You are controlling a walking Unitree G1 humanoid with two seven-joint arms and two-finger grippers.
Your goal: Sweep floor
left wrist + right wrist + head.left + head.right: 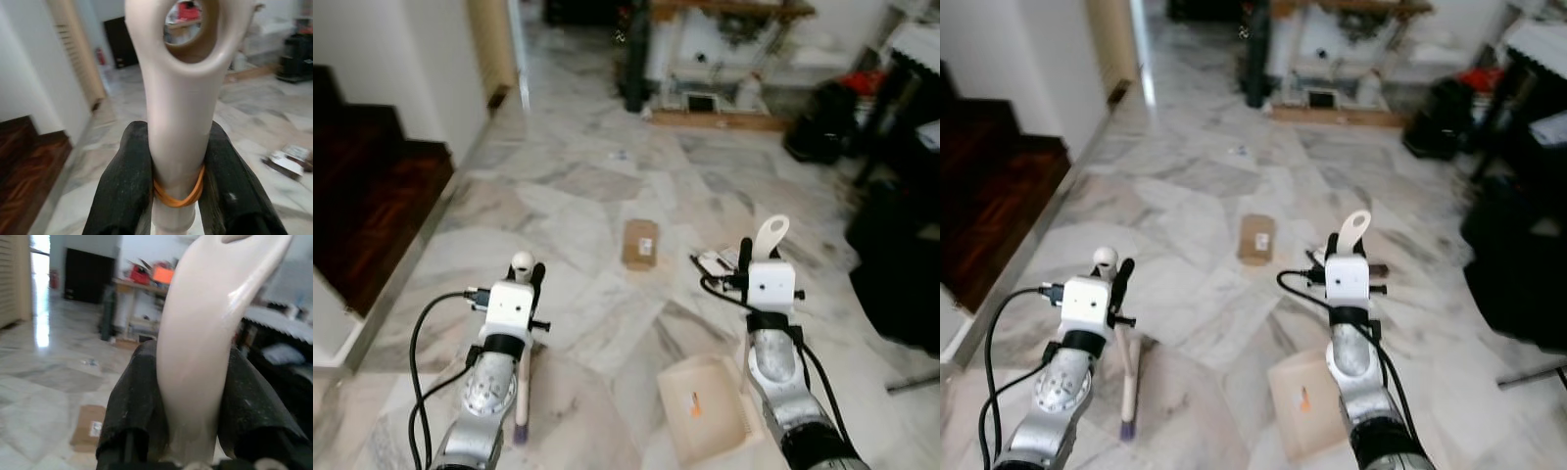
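Left eye view | my left gripper (pixel 530 277) clamps broom (pixel 522 392) | right gripper (pixel 745 257) clamps dustpan (pixel 705 406) | box (pixel 640 243), litter (pixel 717 261) unswept ahead

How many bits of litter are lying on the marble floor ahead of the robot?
3 that I can make out: a brown cardboard box straight ahead, a flattened packet just right of it, and a small scrap farther off. More may be hidden behind the arms.

No text, brand or number could be read anywhere. The cardboard box (pixel 640 243) on the marble floor (pixel 568 196) carried a small white label, too blurred to make out. Just beside the box, toward the robot's right, printed packets (pixel 717 261) showed markings that stayed illegible too.
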